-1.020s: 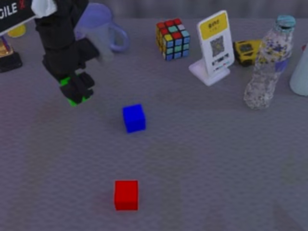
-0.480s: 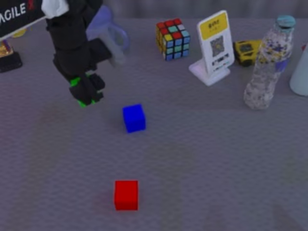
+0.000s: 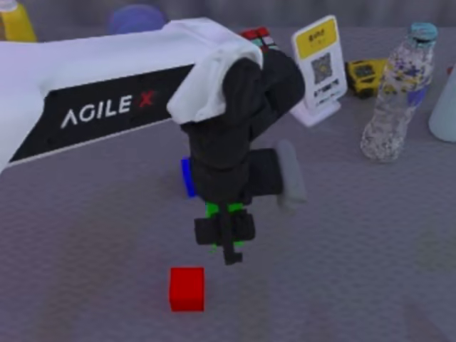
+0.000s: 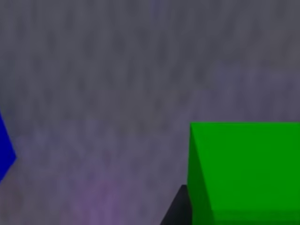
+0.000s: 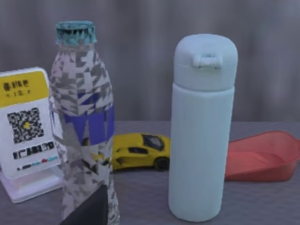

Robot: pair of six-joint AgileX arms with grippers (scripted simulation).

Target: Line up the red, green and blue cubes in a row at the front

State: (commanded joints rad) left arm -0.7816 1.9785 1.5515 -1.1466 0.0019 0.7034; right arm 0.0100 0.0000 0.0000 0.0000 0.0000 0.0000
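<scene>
My left arm reaches across the middle of the table. Its gripper (image 3: 225, 234) is shut on the green cube (image 3: 212, 209), which fills one corner of the left wrist view (image 4: 243, 168) beside a dark finger (image 4: 177, 212). The red cube (image 3: 187, 288) lies at the front, just left of and in front of that gripper. Behind the gripper, the arm hides all but a sliver of the blue cube (image 3: 187, 177), whose edge (image 4: 4, 150) also shows in the left wrist view. I cannot tell whether the green cube touches the table. My right gripper is out of the top view, parked at the front right.
Along the back stand a partly hidden puzzle cube (image 3: 258, 35), a QR sign (image 3: 318, 68), a yellow toy car (image 3: 365, 77), a patterned bottle (image 3: 395, 92) and a pale flask (image 5: 202, 126). A red scoop (image 5: 262, 157) lies beyond the flask. A purple mug (image 3: 135, 18) stands back left.
My left arm has swung from the back left to the middle front, carrying the green cube. It now covers most of the blue cube. The red and blue cubes have not moved.
</scene>
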